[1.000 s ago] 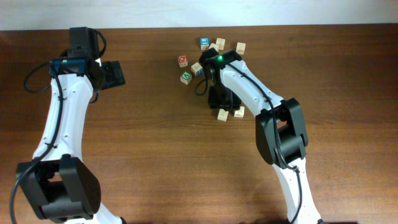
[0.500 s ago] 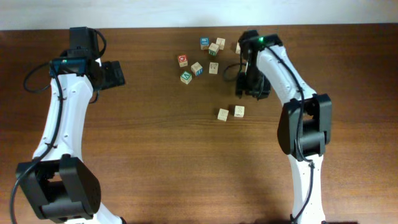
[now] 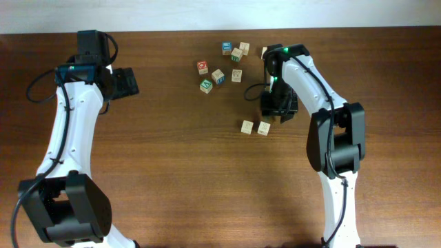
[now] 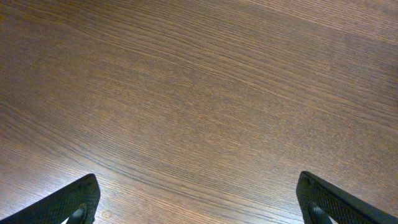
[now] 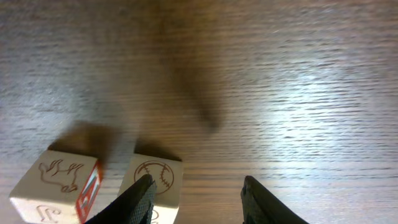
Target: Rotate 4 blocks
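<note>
The left gripper stands wide open and empty, far off at upper left. The right gripper is nearer, its fingers apart and holding nothing. Two blocks lie just to its lower left. In the wrist view the nearer block sits by one finger, not centred in the gap.

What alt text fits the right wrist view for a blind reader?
Two pale wooden cubes sit close together at lower left on the table: the animal cube, with a red side, and the ball cube. The right gripper shows at the bottom edge, jaws apart with bare wood and part of the ball cube between, one fingertip overlapping the ball cube.
</note>
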`<state>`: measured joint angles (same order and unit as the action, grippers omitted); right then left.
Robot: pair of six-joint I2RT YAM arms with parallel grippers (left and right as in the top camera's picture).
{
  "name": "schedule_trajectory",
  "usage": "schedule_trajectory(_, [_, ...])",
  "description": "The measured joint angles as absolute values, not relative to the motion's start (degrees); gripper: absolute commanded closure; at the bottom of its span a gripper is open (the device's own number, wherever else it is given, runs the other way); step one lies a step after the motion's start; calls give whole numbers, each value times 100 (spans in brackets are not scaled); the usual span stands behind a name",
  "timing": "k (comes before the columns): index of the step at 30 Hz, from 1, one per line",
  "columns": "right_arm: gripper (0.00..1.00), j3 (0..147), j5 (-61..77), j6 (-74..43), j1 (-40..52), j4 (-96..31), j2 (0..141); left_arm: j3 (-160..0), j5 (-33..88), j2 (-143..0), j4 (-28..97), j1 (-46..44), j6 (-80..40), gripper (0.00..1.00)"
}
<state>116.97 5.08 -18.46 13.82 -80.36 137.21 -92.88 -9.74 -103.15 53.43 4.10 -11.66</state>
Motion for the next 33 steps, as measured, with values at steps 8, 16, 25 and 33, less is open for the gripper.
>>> schedule_trajectory(8, [53, 11852, 556, -1953, 1625, -8248, 13723, -9288, -974, -10315, 5345, 410, -1164, 1])
schedule_trajectory(16, [48, 12293, 456, -1973, 1321, -9351, 13721, -9290, -974, -10315, 5360, 410, -1166, 1])
schedule_trajectory(25, [48, 11369, 178, -1968, 1549, -8536, 13721, -9290, -974, -10320, 5360, 410, -1166, 1])
schedule_trajectory(33, [48, 11354, 574, -2038, 1822, -8025, 13721, -9290, -974, -10320, 5360, 410, -1166, 1])
